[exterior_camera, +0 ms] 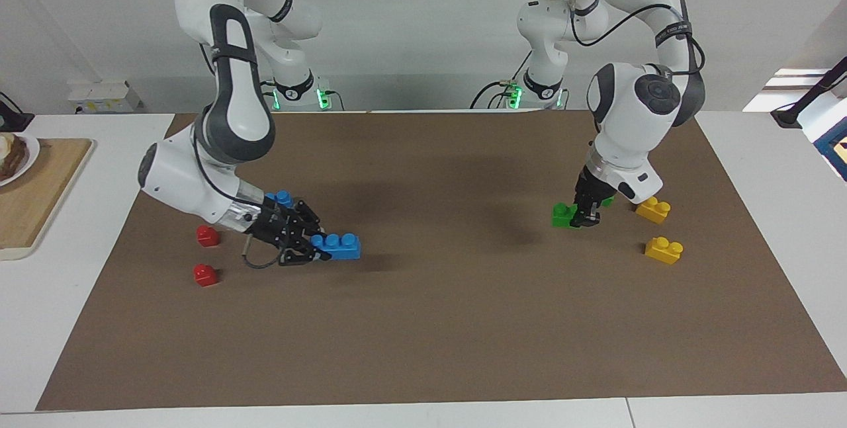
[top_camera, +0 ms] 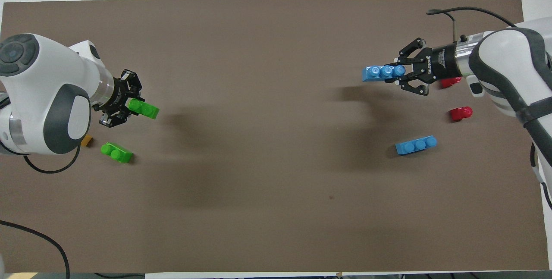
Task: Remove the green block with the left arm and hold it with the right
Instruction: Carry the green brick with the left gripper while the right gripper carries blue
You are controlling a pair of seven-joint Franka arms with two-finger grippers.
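nearest the robots on the brown mat (top_camera: 276, 210) lie a loose green brick (top_camera: 116, 152) at the left arm's end of the table (exterior_camera: 761, 163) and a loose blue brick (top_camera: 416, 145) at the right arm's end, with a yellow brick (exterior_camera: 653, 209) close to the green one in the facing view. a little farther out, the left end effector (exterior_camera: 586, 217) hangs just above the mat near that loose green brick, its black fingers closed on the green block (top_camera: 144, 108); the block sticks out sideways from the fingertips toward the middle of the table, studs up, and a faint shadow lies under it. a second yellow brick (exterior_camera: 664, 249) sits farther from the robots than the first. at the right arm's end, a red piece (top_camera: 461, 113) lies farther out than the loose blue brick, and another red piece (top_camera: 450, 82) farther still, partly covered by the right wrist in the overhead view. the right end effector (top_camera: 399, 73) reaches low over the mat, its fingertips shut on one end of a three-stud blue brick (top_camera: 384, 72) that points toward the table's middle, held off the surface. the two held bricks are well apart. a wooden board (exterior_camera: 33, 190) lies on the table off the mat at the right arm's end.
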